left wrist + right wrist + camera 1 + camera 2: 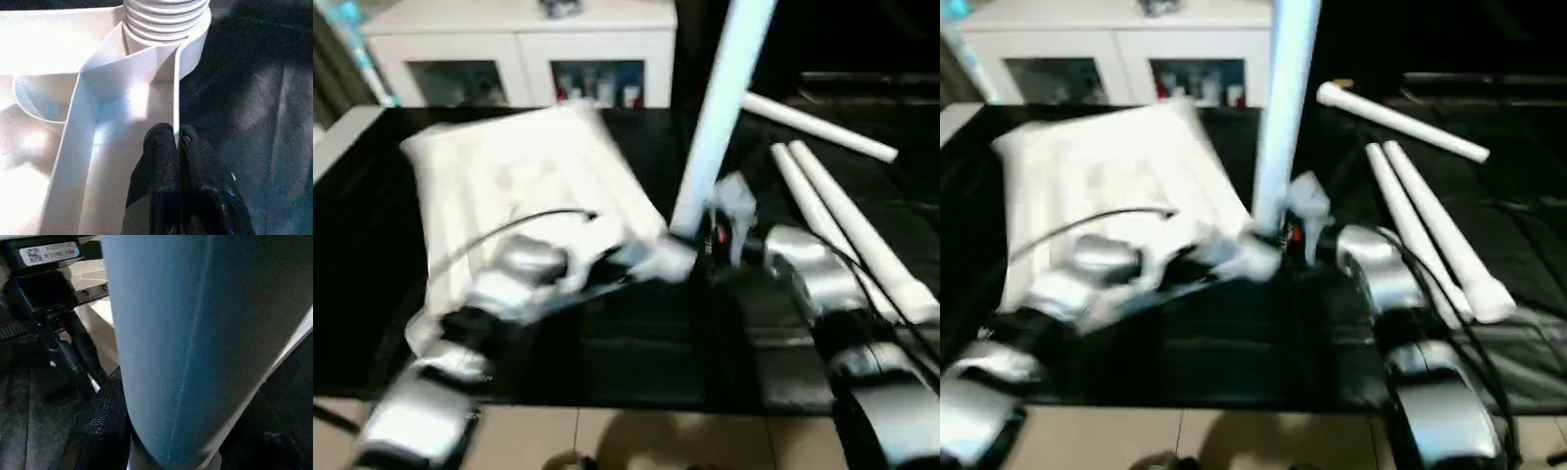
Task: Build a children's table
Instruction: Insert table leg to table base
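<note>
A humanoid robot works at a dark surface (636, 362) where a white children's table is going together upside down. The table top (509, 166) lies ribbed side up on the left half of the surface, its underside exposed so the corner sockets face upward to take the legs.

One leg (720, 108) stands nearly upright at the top's near right corner, its threaded end (164, 14) seated at the round socket there. The right gripper (720, 235) is clamped around the base of that leg, low down, apparently so a turn of the wrist can screw it into the corner.

The left gripper (175, 147) is closed on the thin rim (175, 88) of the table top just beside the socket, its black fingers (159, 152) pinching the plastic edge. That grip looks meant to stop the light top from spinning or sliding while the leg is twisted.

Three more legs wait on the right side of the surface, within reach of the right arm: two (852, 230) lying side by side and running from far to near, and one (818, 125) lying crosswise behind them at the far right. A white cabinet (519, 59) with glass doors stands beyond the surface. By this reckoning the first leg is being fitted, with three still to do.
</note>
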